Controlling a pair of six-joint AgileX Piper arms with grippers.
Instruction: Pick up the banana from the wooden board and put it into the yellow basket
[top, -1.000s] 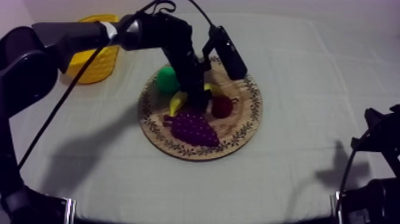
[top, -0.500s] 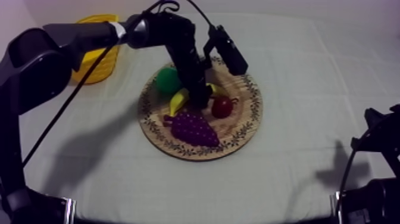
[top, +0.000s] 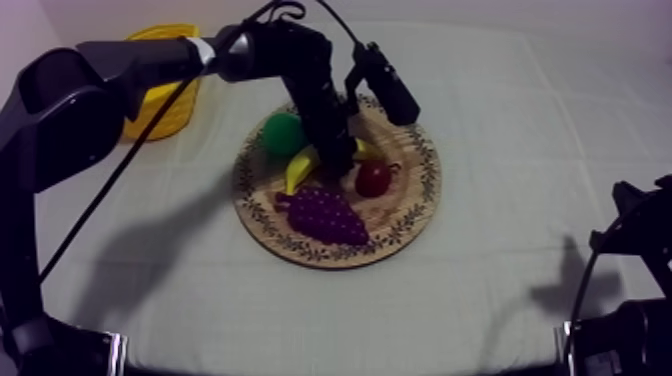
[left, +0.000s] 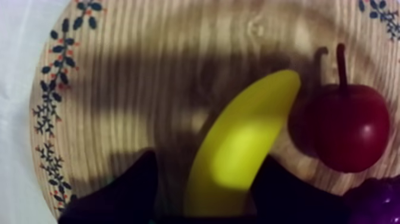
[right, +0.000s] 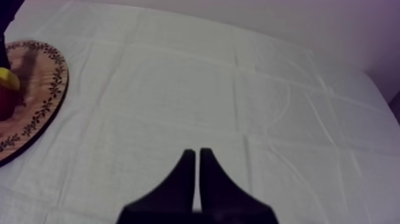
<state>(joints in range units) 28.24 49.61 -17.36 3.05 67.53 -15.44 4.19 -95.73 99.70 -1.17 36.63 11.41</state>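
The left arm (top: 150, 60) reaches from the upper left over the board (top: 400, 225), and the left gripper (top: 338, 165) is down at the middle of it, on the banana (top: 298, 170). In the left wrist view the left gripper (left: 209, 156) has its two black fingers (left: 128, 190) apart, one at each side of the banana (left: 238, 155). The finger on the side of the small red fruit (left: 348, 128) touches the edge of the banana. Between the other finger and the banana a dark strip shows, so the banana is not clamped.

The banana lies flat on the wood of the board (left: 119, 71), with its tip just beside the small red fruit (top: 373, 179). The grapes (top: 325, 213) lie on the near part of the board, close to the banana. The green pear (top: 282, 133) is at the board's far left, just beside the arm. The basket (top: 170, 110) stands on the cloth at the far left, apart from the board and partly behind the arm.

The right gripper (right: 197, 154) is low over the bare cloth (right: 178, 89), its fingers together as a narrow wedge, well apart from the board (right: 36, 107).
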